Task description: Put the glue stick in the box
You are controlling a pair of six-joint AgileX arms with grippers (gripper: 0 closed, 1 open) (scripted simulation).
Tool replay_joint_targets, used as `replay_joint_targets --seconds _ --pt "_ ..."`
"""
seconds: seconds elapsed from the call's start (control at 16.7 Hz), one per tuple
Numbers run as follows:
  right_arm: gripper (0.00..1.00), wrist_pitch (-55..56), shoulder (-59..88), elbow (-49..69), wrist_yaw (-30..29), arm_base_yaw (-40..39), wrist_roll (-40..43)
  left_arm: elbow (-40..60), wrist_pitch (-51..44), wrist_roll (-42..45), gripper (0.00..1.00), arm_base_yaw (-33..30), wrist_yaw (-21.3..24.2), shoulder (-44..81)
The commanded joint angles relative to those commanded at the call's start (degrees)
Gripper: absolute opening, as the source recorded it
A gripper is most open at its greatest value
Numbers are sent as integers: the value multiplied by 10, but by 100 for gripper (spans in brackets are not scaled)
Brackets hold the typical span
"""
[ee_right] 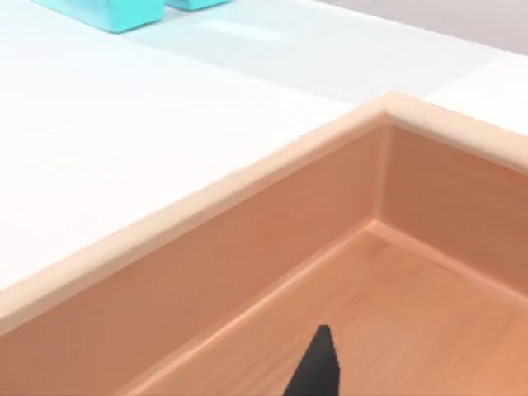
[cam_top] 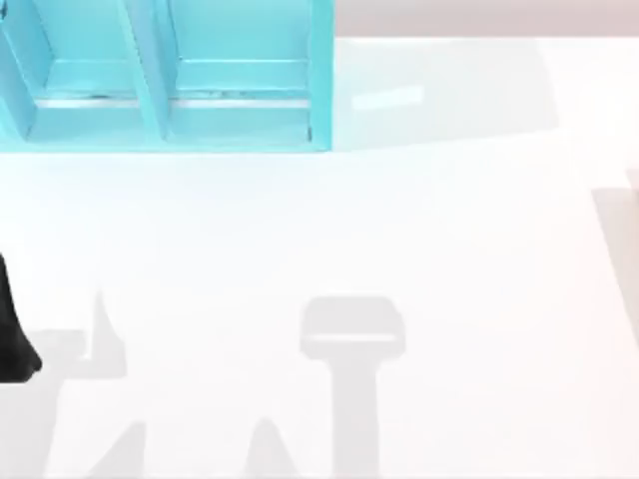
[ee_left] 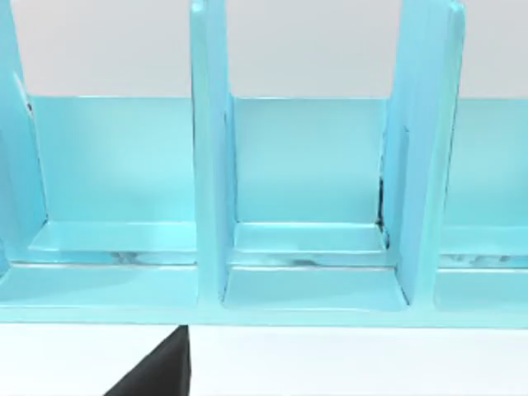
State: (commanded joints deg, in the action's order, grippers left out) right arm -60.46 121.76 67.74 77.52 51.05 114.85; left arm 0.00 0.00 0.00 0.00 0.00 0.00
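Box [cam_top: 240, 100]: cyan, open-topped, with upright dividers, stood at the counter's [cam_top: 399, 249] far left. Its compartments, seen from the left wrist view [ee_left: 309, 247], held nothing. Left arm [cam_top: 12, 334]: dark, at the counter's left edge; tool state could not be told. Right wrist camera looked into a tan wooden tray [ee_right: 247, 247] beside the counter. Glue stick: location could not be told.

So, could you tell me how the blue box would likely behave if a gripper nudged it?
The box looks rigid: thick walls and upright dividers suggest it would slide rather than flex. Its broad, low base probably resists tipping. The glossy surface and smooth white table hint it could slip fairly easily.
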Motion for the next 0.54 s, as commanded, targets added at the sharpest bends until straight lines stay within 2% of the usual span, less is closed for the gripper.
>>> replay_joint_targets --seconds 0.18,0.54 --pt "98 0 0 0 0 0 0 0 0 0 100 0 0 0" --pt "100 0 0 0 0 0 0 0 0 0 100 0 0 0"
